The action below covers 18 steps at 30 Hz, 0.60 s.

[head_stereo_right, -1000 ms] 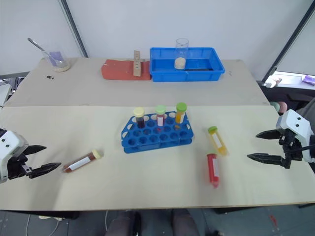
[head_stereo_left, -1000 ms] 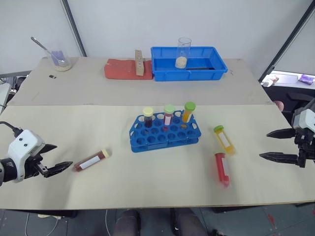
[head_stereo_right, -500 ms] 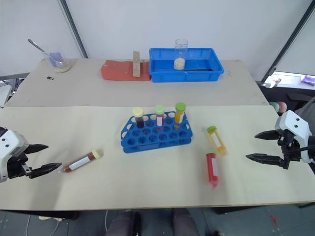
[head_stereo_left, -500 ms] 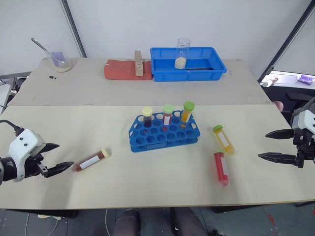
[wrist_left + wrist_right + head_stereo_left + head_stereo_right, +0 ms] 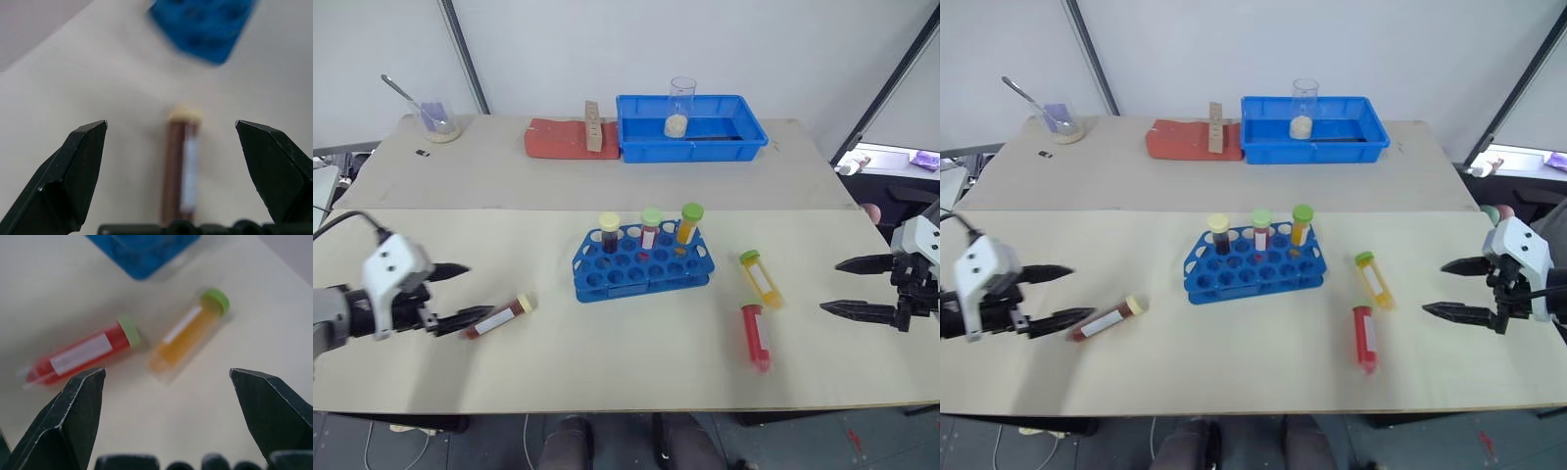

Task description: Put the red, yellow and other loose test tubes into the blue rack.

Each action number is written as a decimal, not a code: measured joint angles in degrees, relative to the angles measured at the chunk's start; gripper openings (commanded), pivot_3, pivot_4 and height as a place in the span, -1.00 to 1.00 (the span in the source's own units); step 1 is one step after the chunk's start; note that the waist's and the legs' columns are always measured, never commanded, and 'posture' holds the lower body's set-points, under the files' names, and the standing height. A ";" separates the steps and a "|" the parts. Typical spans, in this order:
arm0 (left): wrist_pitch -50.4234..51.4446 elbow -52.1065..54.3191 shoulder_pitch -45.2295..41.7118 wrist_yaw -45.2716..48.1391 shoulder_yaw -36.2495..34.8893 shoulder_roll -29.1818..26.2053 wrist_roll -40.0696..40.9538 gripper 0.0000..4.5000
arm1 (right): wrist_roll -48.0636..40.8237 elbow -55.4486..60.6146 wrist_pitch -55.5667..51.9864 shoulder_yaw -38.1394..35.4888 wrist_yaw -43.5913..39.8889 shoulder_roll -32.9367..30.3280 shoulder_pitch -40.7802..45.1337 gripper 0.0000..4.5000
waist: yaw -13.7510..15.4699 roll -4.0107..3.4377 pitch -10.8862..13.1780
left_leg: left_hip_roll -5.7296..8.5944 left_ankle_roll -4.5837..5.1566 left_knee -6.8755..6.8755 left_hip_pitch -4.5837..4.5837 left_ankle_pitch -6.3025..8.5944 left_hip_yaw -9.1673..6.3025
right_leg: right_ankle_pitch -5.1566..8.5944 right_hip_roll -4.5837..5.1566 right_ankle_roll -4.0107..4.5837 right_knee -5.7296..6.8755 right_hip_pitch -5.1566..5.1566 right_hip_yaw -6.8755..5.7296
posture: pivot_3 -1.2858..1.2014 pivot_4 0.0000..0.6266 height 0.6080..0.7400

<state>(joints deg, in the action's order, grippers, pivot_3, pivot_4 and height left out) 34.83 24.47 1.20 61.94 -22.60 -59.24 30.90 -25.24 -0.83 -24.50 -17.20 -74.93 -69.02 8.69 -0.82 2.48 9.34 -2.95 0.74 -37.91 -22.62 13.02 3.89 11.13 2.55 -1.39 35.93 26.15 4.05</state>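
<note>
The blue rack (image 5: 641, 262) stands mid-table with three capped tubes upright in its back row. A brown tube with a cream cap (image 5: 499, 316) lies to its left. My left gripper (image 5: 470, 292) is open just left of that tube; in the left wrist view the brown tube (image 5: 182, 176) lies between the spread fingers, pointing at the rack (image 5: 203, 24). A yellow tube with a green cap (image 5: 760, 277) and a red tube (image 5: 756, 335) lie right of the rack. My right gripper (image 5: 829, 285) stands open, apart from them to their right. Its wrist view shows the red tube (image 5: 83, 355) and yellow tube (image 5: 188, 330) ahead.
At the back stand a blue bin (image 5: 744, 122) holding a glass beaker (image 5: 680, 106), a red pad (image 5: 558, 139) with a wooden block (image 5: 593, 127), and a small beaker with a spoon (image 5: 435, 119) far left. The table's front edge runs well below both grippers.
My left gripper has swung right and slightly up, and its fingers now hang well above the table. The right gripper and the tubes have kept their places.
</note>
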 measured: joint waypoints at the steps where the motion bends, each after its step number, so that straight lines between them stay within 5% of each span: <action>1: 0.99 2.48 -2.49 -0.35 2.78 0.76 1.43 1.00 | -0.77 1.54 -1.75 0.36 0.67 0.10 1.37 0.99 | 0.00 0.00 0.00 | 0.00 0.00 -0.01 0.00 0.00 -0.01 | -0.01 -0.02 -0.01 0.02 0.00 0.00 | 0.03 -0.52 1.00; 5: 3.01 7.30 -10.19 -1.28 11.48 3.04 4.15 1.00 | -1.69 6.12 -8.33 3.09 4.62 0.58 6.69 0.99 | -0.32 0.01 0.01 | 0.02 0.00 -0.02 0.10 -0.01 -0.05 | -0.05 -0.12 -0.08 0.11 -0.04 0.07 | 0.03 -0.52 1.00; 10: 3.24 8.81 -20.95 -0.31 20.66 6.42 5.77 1.00 | 0.03 9.29 -24.81 14.92 13.44 3.72 18.23 0.99 | -0.64 0.02 0.01 | 0.12 0.01 -0.13 0.12 -0.04 -0.20 | -0.07 -0.19 -0.03 0.16 -0.06 0.15 | 0.03 -0.52 1.00; 18: -0.16 8.02 -25.70 3.65 27.99 8.36 3.56 1.00 | 7.58 -1.54 -37.21 29.87 21.77 12.06 31.59 0.99 | -0.93 0.02 0.01 | 0.17 0.03 -0.50 -0.33 -0.04 -0.41 | -0.33 -0.22 -0.46 0.04 -0.01 0.13 | 0.03 -0.52 1.00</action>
<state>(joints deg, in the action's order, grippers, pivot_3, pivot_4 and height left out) 34.67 32.49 -24.51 65.58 5.39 -50.88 34.45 -17.66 -2.37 -61.70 12.67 -53.16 -56.96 40.28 -1.75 2.50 9.35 -2.78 0.77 -38.40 -22.94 12.98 3.47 10.80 2.34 -1.86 35.97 26.14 4.18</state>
